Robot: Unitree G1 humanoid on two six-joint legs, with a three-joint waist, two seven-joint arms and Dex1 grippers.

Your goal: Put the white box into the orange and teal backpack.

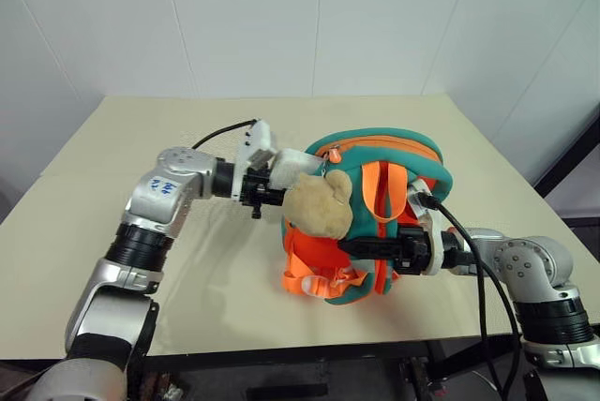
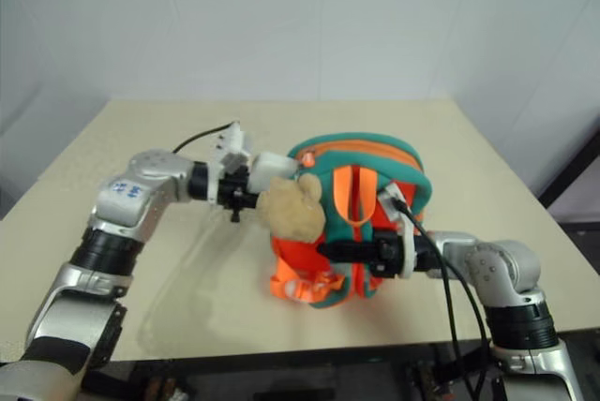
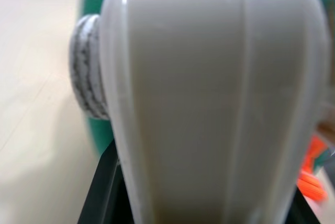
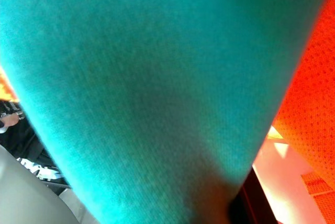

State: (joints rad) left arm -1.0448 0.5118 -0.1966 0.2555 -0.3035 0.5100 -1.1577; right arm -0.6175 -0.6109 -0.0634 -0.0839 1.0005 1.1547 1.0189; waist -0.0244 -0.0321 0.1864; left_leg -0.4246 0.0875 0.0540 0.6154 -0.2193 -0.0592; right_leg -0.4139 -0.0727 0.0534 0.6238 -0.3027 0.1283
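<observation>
The white box (image 1: 298, 164) is held level above the table, with my left gripper (image 1: 272, 187) shut on its near end. Its far end reaches the upper left edge of the orange and teal backpack (image 1: 412, 153), just above the tan plush bear charm (image 1: 319, 206). The left wrist view has the white box (image 3: 209, 103) up close, rising between the black fingers (image 3: 102, 192). The backpack stands in the middle of the table. My right gripper (image 1: 349, 247) lies across its lower front, shut on the fabric. Teal cloth (image 4: 146, 88) presses against the right wrist camera.
The beige table (image 1: 141, 139) carries the backpack, with its front edge just below my arms. Orange straps and buckles (image 1: 314, 281) hang loose at the backpack's lower front. A black cable (image 1: 473, 260) runs along my right arm. White walls stand behind the table.
</observation>
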